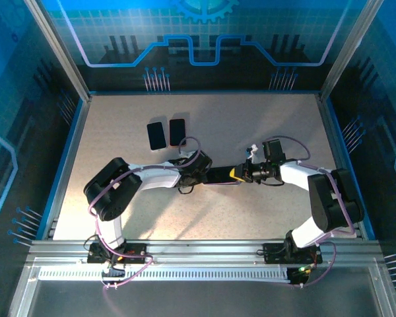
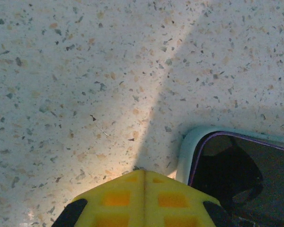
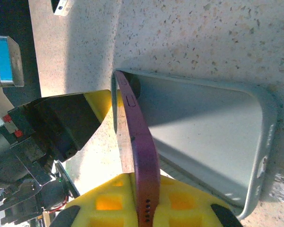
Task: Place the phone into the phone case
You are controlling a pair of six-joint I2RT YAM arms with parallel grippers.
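Top view, phone [image 1: 219,176]: mid-surface, lying between the left pincer [image 1: 206,172] and the right pincer [image 1: 239,174], which face each other.
Top view, bystanders: black slab [image 1: 156,135] and red-edged slab [image 1: 177,131], side by side, far and left of the work and well apart from it.
Left wrist, left pincer: yellow fingers pressed together with nothing between them; the tip sits just beside a corner of the case [image 2: 185,149].
Left wrist, hazard: a nudge from this tip would likely slide the case out from under the phone.
Right wrist, right pincer: clamped on one short end of the phone. The phone rests on its far short end in one short end of the case, with the rest tilted up.
Right wrist, hazard: let go now, the phone would probably topple askew. Pushed down unaligned, it may ride the opposite rim, flex the case, or slip from the thin grip.
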